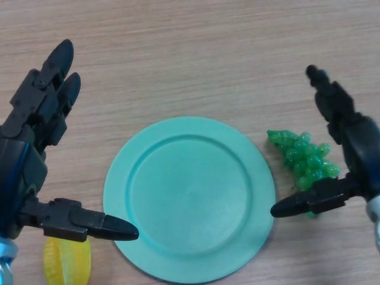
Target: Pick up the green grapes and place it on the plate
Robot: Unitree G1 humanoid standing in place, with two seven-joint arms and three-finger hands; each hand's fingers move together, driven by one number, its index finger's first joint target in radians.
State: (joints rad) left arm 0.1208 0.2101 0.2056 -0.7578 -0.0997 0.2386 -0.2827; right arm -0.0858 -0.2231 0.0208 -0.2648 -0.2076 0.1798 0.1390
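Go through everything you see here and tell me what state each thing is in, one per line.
Green grapes: lying on the table right of the plate, not held.
Plate: flat on the table, nothing on it.
Right robot hand: open, fingers spread around the grapes.
Left robot hand: open, left of the plate, holding nothing.
Yellow fruit: on the table below the left robot hand, untouched.

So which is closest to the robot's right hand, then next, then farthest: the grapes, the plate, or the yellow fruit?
From the right hand, in the head view:
1. Green grapes, right beside it, between thumb and fingers.
2. Plate, in the middle.
3. Yellow fruit, bottom left, under the left hand.
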